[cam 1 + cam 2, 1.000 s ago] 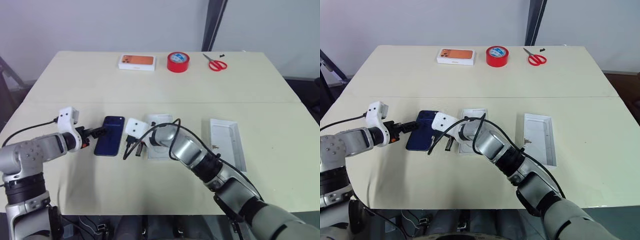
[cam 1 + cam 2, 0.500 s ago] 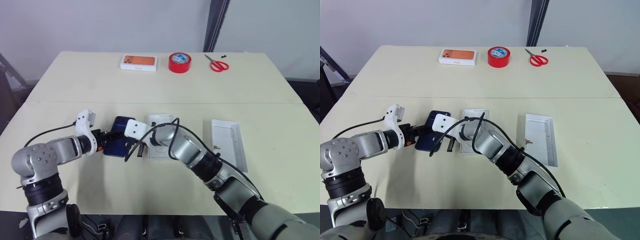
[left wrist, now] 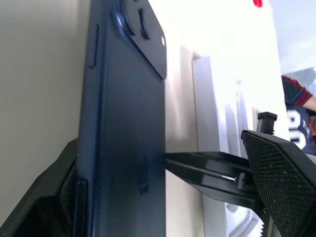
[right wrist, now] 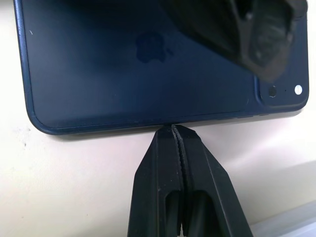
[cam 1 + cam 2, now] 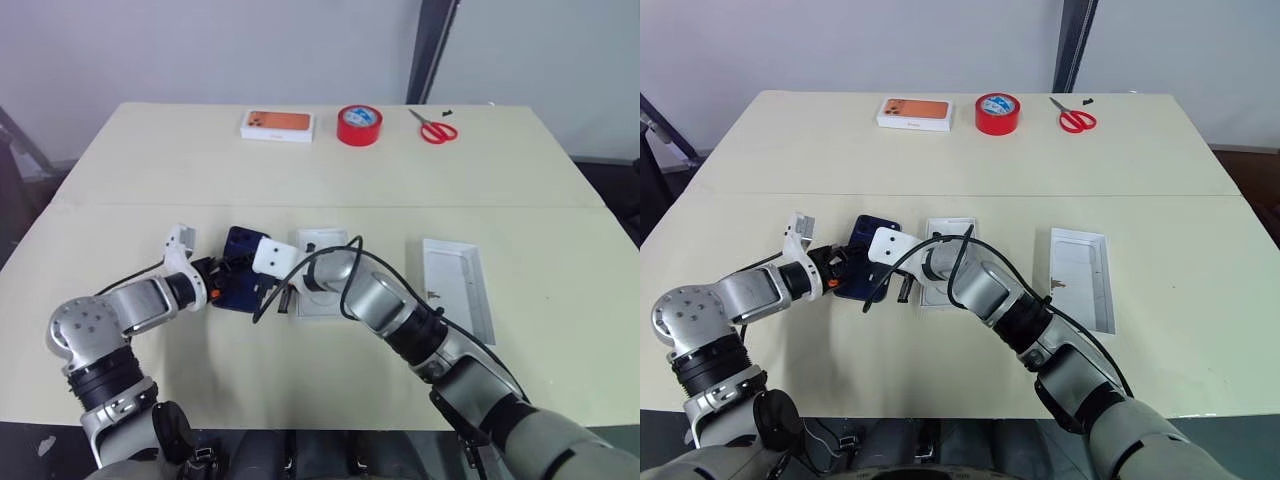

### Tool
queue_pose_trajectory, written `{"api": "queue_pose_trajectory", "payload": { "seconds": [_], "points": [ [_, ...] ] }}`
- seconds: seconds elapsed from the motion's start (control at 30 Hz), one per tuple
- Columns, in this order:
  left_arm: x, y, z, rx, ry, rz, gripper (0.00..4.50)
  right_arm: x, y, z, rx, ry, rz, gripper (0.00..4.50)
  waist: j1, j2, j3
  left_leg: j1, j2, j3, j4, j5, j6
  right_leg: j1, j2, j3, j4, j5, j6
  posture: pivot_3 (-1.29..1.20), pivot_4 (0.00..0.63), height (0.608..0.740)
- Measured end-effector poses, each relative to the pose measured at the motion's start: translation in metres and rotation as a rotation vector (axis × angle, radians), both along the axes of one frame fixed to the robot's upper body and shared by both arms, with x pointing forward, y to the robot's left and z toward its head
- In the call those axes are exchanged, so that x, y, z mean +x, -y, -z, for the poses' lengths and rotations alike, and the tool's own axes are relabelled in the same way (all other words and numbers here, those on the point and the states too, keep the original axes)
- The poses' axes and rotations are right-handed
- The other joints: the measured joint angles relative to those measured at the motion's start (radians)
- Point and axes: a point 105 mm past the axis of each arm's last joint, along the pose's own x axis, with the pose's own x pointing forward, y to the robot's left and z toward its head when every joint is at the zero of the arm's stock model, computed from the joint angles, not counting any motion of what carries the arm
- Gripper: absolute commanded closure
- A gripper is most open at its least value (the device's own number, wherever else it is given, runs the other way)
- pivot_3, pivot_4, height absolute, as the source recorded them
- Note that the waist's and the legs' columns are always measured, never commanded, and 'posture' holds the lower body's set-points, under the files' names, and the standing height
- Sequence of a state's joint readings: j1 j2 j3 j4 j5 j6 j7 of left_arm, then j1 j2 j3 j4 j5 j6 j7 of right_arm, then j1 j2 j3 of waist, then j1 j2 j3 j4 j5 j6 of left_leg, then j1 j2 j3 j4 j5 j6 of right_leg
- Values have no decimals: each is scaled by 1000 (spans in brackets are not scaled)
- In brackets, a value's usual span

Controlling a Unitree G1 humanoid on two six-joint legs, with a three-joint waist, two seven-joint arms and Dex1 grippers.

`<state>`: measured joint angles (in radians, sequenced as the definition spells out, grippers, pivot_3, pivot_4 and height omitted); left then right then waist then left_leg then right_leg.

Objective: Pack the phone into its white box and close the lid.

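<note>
The phone (image 5: pixel 238 270) is lying back-up on the table (image 5: pixel 200 170), just left of the white box (image 5: pixel 315 290), with the left gripper (image 3: pixel 163 197) standing wide open around its near end, one finger (image 3: pixel 64 197) against the left edge and the other finger (image 3: pixel 276 182) well clear on the far side. The right gripper (image 4: pixel 173 133) is pressing its clenched jaws, tips together and holding nothing, against the phone's right long edge. The lid (image 5: pixel 455 285) is resting inside-up further right, well apart.

Navy phone (image 5: pixel 237 280) lies back-up (camera bump showing) beside white box (image 5: pixel 318 300).
</note>
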<state>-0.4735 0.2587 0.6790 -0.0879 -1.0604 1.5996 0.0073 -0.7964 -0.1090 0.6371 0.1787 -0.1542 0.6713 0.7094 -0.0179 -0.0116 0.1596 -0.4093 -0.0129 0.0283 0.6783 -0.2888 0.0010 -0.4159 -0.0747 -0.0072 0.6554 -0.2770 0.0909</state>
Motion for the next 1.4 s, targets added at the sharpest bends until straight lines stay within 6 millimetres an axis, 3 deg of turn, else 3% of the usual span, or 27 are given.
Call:
{"api": "queue_pose_trajectory", "payload": {
  "seconds": [0.17, 0.37, 0.43, 0.77, 1.13, 1.27, 1.4],
  "points": [
    [1, -3, -1, -22, -14, -18, 0, -1, -1, 0, 2, 0, -1, 4445, -1, 0, 0, 0, 0, 0, 0, 0, 0, 0, 0, 0, 0, 0, 0, 0, 150, 725],
    [2, -15, 7, -71, -66, -104, 2833, -2, -1, -1, 5, 2, -3, 4500, -2, -1, 1, -1, 0, 0, 0, 0, -1, -3, 0, 0, 0, 0, 0, 0, 150, 725],
    [1, -14, 0, -104, -35, -91, 3451, -2, 1, -2, 2, 9, 1, 4500, -1, -1, 1, -1, 0, 0, 0, 0, -1, -2, 0, 0, 0, 0, 0, 0, 150, 725],
    [-1, -21, 4, -149, -61, -176, 3451, -10, 2, -22, 27, 52, -30, 4500, 0, -3, 1, -2, 0, 0, -1, 1, -1, -4, 0, 0, 0, 0, 0, 0, 150, 725],
    [-9, -22, 10, -205, -111, -234, 3451, -11, 16, -26, 31, 47, -1, 4500, 0, -3, 1, -2, 0, 0, -1, 1, -1, -4, -1, 0, 0, 0, 0, 0, 150, 725],
    [-12, -20, 3, -229, -107, -235, 4419, -12, 19, -27, 32, 44, 6, 4500, 0, -3, 1, -2, 0, 0, -1, 1, -1, -4, -1, 0, 0, 0, 0, 0, 150, 725],
    [-15, -23, 3, -218, -125, -257, 4419, -13, 20, -31, 36, 54, 6, 4500, -2, -3, 1, -2, 0, 0, -1, 1, -1, -4, -1, 0, 0, 0, 0, 0, 150, 725]
  ]
}}
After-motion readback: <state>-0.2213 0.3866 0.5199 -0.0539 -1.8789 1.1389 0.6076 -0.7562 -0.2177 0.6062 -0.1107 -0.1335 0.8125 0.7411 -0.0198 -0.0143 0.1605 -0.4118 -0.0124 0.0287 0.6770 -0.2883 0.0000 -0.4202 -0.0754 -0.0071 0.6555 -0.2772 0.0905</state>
